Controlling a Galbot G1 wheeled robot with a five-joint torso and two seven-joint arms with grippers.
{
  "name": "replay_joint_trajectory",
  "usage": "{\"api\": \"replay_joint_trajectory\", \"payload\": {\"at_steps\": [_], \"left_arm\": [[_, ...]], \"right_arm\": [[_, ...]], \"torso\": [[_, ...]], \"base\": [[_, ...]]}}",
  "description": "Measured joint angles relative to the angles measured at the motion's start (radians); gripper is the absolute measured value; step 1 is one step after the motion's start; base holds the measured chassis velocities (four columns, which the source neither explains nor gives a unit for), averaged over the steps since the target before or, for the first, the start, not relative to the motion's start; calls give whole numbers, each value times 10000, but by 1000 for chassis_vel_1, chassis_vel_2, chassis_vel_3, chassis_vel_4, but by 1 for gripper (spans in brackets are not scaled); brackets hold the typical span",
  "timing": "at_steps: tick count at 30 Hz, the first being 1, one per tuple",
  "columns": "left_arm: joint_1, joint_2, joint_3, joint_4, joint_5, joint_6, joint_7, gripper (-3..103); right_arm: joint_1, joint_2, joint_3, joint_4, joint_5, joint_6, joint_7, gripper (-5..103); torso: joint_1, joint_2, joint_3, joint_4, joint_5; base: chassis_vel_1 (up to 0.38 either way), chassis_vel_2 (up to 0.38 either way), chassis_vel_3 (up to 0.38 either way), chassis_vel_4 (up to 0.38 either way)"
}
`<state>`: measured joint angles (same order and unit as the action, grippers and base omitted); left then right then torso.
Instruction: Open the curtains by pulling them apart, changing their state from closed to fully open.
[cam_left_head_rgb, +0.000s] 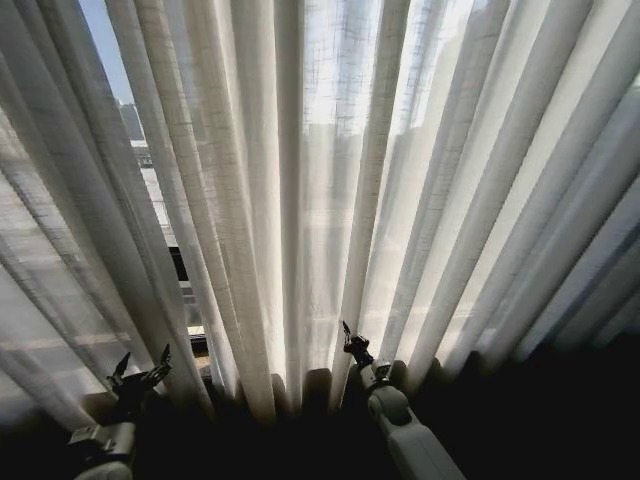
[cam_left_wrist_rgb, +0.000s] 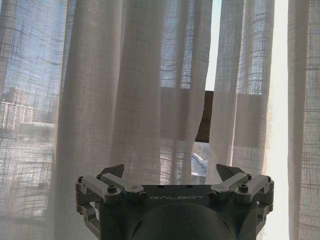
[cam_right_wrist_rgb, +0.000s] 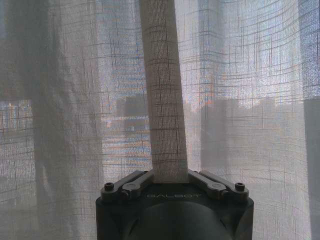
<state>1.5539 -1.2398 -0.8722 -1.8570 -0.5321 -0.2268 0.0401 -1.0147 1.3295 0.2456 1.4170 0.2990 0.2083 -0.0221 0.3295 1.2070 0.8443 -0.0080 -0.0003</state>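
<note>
Right claw (cam_right_wrist_rgb: 170, 181) pinches curtains (cam_right_wrist_rgb: 162, 100) pleat, fingertips hidden behind fabric; left claw (cam_left_wrist_rgb: 172, 172) wide, empty.

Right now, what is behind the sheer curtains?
Behind the sheer curtains, a narrow gap shows sky, distant buildings and a dark window bar. Elsewhere, fabric veils the view to blurred building shapes.

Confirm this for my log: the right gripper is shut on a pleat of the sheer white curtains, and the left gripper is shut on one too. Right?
Half right. In the left wrist view the left gripper is open, holding nothing. The right gripper is shut on a pleat of the sheer white curtains.
</note>
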Motion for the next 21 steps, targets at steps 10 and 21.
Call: {"api": "replay_joint_trajectory", "payload": {"at_steps": [10, 21], "left_arm": [[0, 0, 0, 0, 0, 0, 0, 100], [0, 0, 1, 0, 0, 0, 0, 100]], "right_arm": [[255, 26, -1, -286, 29, 72, -224, 0], [455, 81, 223, -671, -87, 260, -1245, 0]], "torso": [[-3, 1, 0, -1, 1], [0, 0, 0, -2, 2]], "base": [[-250, -258, 245, 246], [-353, -328, 361, 329]]}}
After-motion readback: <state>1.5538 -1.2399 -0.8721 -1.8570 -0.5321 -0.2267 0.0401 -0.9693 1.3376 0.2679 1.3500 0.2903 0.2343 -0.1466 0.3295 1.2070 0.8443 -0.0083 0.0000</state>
